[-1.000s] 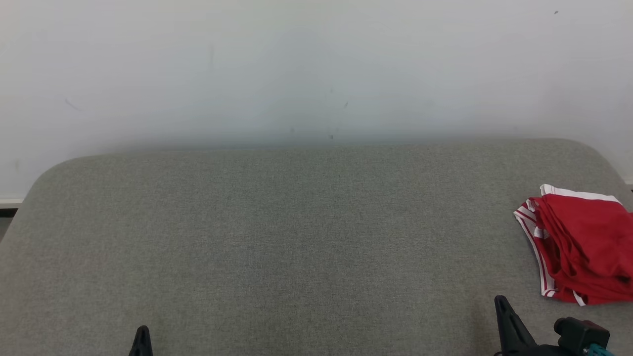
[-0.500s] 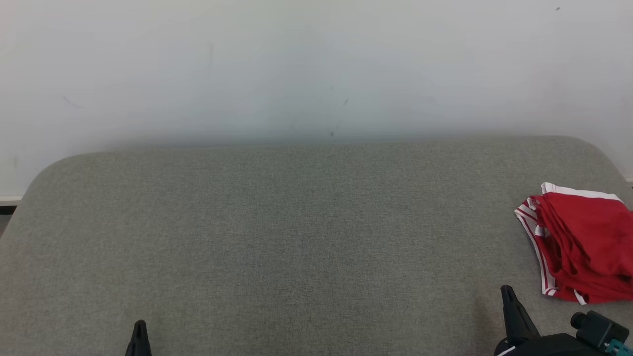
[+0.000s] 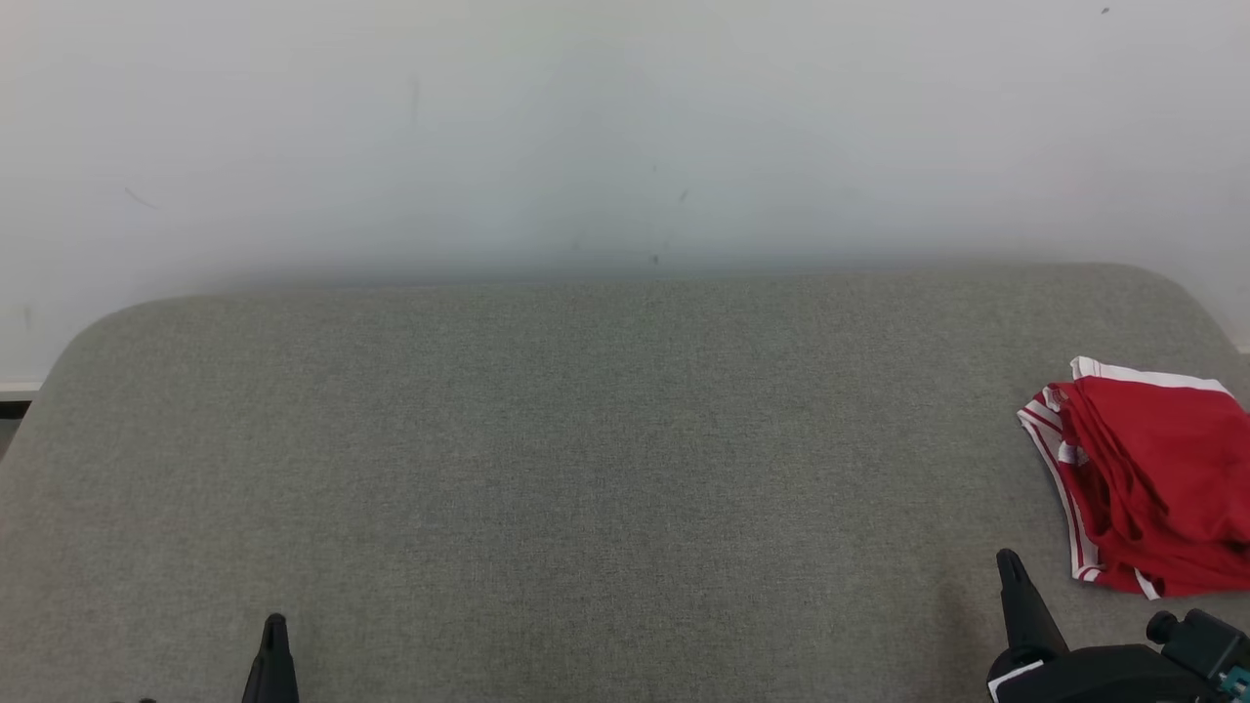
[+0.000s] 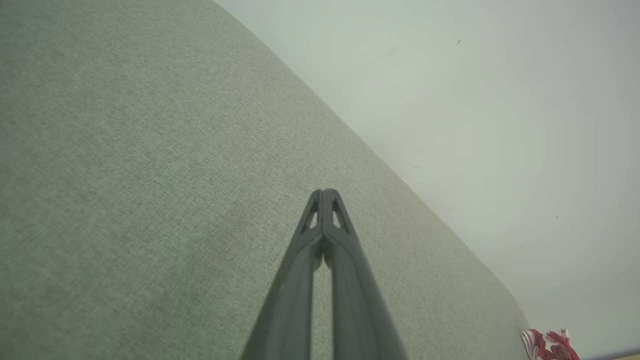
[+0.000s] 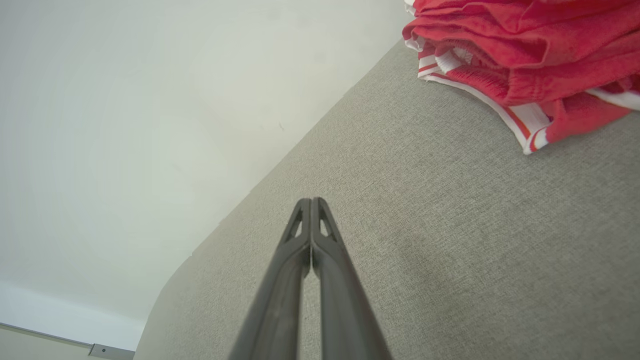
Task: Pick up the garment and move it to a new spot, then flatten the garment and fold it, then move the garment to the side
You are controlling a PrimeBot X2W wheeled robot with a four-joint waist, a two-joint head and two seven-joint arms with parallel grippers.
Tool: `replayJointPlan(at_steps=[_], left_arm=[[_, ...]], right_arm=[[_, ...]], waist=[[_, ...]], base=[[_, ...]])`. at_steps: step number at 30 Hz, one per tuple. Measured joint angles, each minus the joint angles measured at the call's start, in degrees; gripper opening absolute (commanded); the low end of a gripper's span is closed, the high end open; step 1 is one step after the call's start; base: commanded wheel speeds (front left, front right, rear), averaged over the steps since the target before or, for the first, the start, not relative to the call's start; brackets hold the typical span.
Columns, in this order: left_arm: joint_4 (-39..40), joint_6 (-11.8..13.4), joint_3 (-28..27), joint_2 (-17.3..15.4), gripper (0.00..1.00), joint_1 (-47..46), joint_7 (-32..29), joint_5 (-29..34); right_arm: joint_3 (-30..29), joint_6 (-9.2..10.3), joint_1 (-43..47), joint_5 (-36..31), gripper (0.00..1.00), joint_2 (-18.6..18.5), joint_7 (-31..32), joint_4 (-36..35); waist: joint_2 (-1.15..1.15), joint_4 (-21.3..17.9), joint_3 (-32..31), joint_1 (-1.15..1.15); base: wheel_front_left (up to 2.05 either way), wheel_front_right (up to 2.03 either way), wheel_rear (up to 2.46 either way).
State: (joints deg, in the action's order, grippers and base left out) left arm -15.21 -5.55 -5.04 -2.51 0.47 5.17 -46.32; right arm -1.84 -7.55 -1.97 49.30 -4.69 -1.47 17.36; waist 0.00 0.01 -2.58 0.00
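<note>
The garment [image 3: 1157, 478] is red with white striped trim, folded into a loose bundle at the right edge of the grey padded table [image 3: 586, 459]. In the right wrist view the garment [image 5: 520, 55] lies at the upper right, and in the left wrist view the garment [image 4: 550, 345] peeks in at the lower right corner. My right gripper [image 3: 1008, 564] is shut and empty, just left of and nearer than the bundle, not touching it; its tips [image 5: 311, 202] meet over bare fabric. My left gripper [image 3: 274, 625] is shut and empty at the lower left, tips [image 4: 324, 192] pressed together.
A plain white wall [image 3: 625, 137] rises right behind the table's far edge. The table's corners are rounded. A strip of floor and baseboard [image 3: 15, 395] shows at the far left.
Both grippers' tips have crept a little further up the head view. The garment lies where it did; the whole picture has shifted slightly.
</note>
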Motion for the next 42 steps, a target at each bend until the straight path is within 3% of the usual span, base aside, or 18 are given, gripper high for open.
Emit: replayJointPlan(at_steps=[42], left_arm=[[0.6,-1.0,-0.8,-0.1,0.00,-3.9,-6.8,-26.9]], right_arm=[[-2.8,0.00,-2.6,25.2,0.00,1.0,4.6,-1.9]], waist=[[0.00,0.0,1.4,0.00]], base=[[0.00,0.00,0.00]])
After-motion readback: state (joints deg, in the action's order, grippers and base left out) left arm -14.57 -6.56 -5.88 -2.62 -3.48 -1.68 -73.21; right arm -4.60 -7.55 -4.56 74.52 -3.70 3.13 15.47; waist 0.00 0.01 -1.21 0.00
